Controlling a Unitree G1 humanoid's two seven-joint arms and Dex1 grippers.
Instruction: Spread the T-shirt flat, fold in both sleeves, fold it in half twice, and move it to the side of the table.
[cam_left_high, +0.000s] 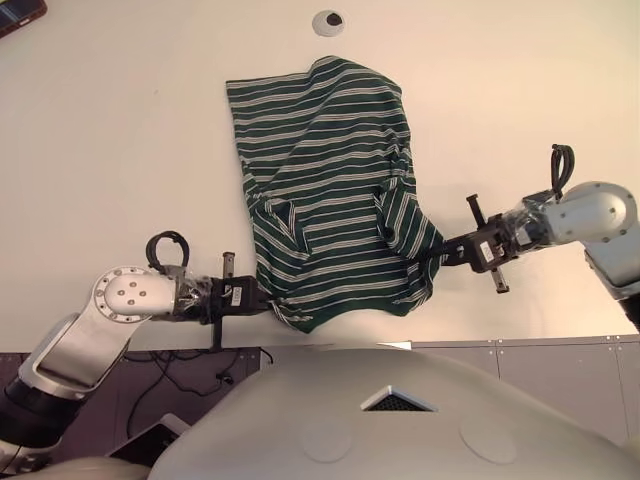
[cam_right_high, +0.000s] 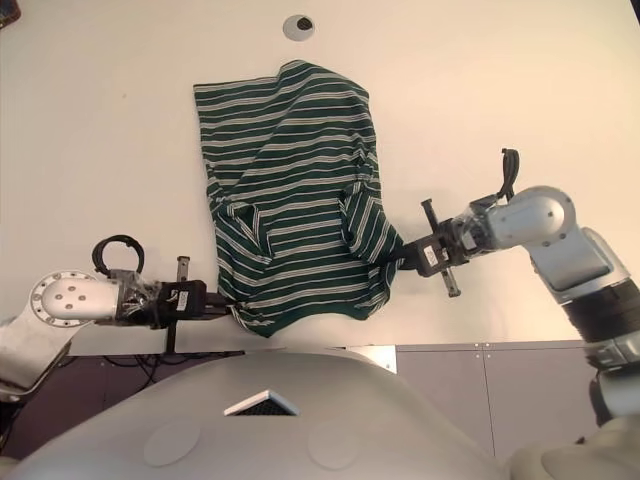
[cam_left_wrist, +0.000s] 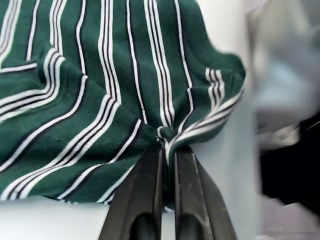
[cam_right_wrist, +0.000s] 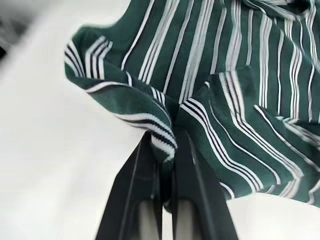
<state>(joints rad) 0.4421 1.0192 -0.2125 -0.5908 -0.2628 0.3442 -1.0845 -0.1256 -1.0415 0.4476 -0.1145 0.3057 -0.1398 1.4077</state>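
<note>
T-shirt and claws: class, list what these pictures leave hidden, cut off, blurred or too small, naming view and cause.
1. T-shirt: where sleeves and neckline lie, eye views, lost in its own bunched folds.
2. Left claw and right claw: fingertips, wrist views, buried in cloth.
3. Round object: eye views, too small to identify.
4. Dark corner object: left eye view, cut by the edge.

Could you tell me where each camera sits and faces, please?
Left eye view: on the head, looking down at the T-shirt on the table; left arm and right arm show.
Right eye view: beside it; same scene and arms.
Left wrist view: on that wrist, along the left tool gripping the T-shirt.
Right wrist view: likewise, the right tool gripping its right edge.
All four share the T-shirt.
</note>
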